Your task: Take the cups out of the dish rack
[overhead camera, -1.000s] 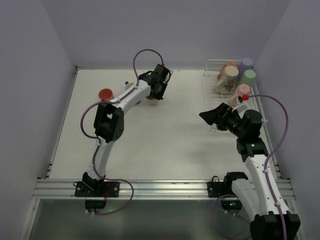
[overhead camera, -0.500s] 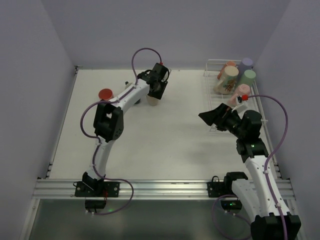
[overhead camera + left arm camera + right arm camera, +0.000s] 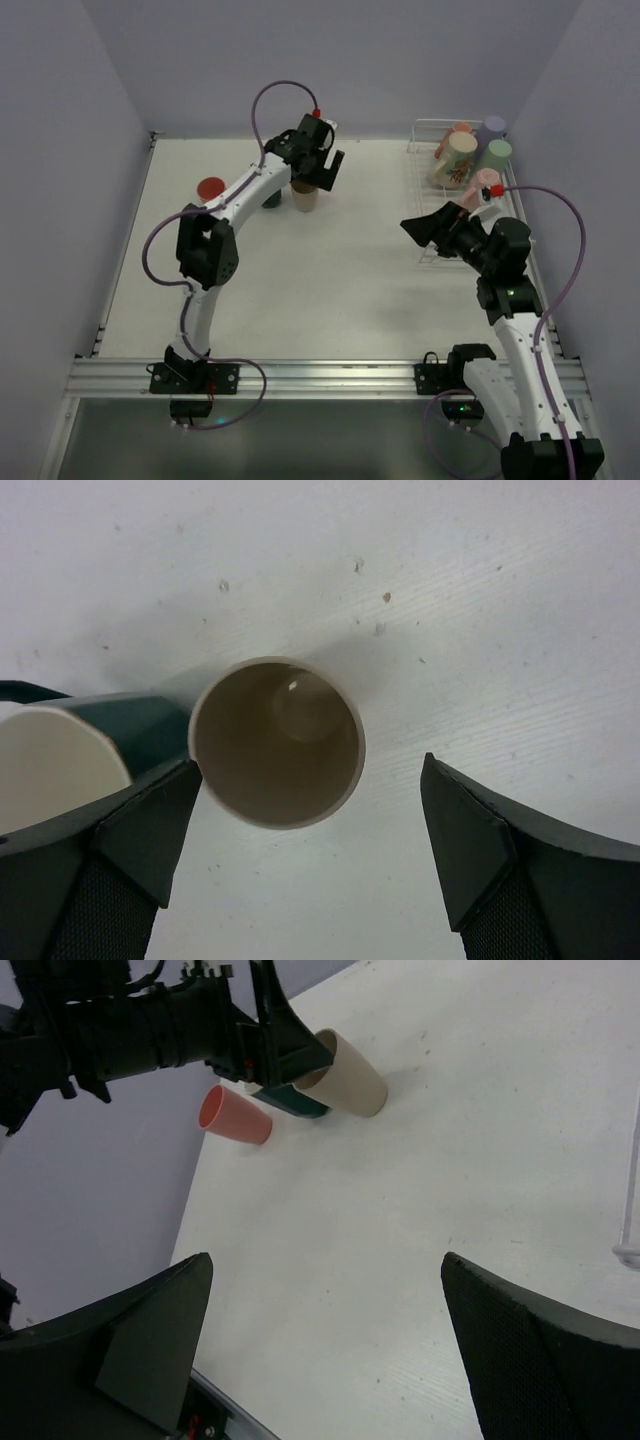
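Proper mixed bag of cup colours going on here

Out on the white table [image 3: 330, 290] I'm seeing a red cup [image 3: 211, 187], a dark green cup [image 3: 135, 725] and a tan cup [image 3: 275, 742]. The white wire dish rack [image 3: 422, 172] is showing a cream cup [image 3: 455, 158] with brownish markings, a lavender cup [image 3: 491, 127], a light green cup [image 3: 495, 153], a pink cup [image 3: 487, 181] and a salmon cup [image 3: 460, 129].

Matt tan cup [image 3: 277, 742], matt table [image 3: 480, 600]

White table [image 3: 300, 290] inside pale walls [image 3: 350, 60]
Lavender-grey panels close three sides under soft, even light; an aluminium rail [image 3: 330, 375] lines the near edge.
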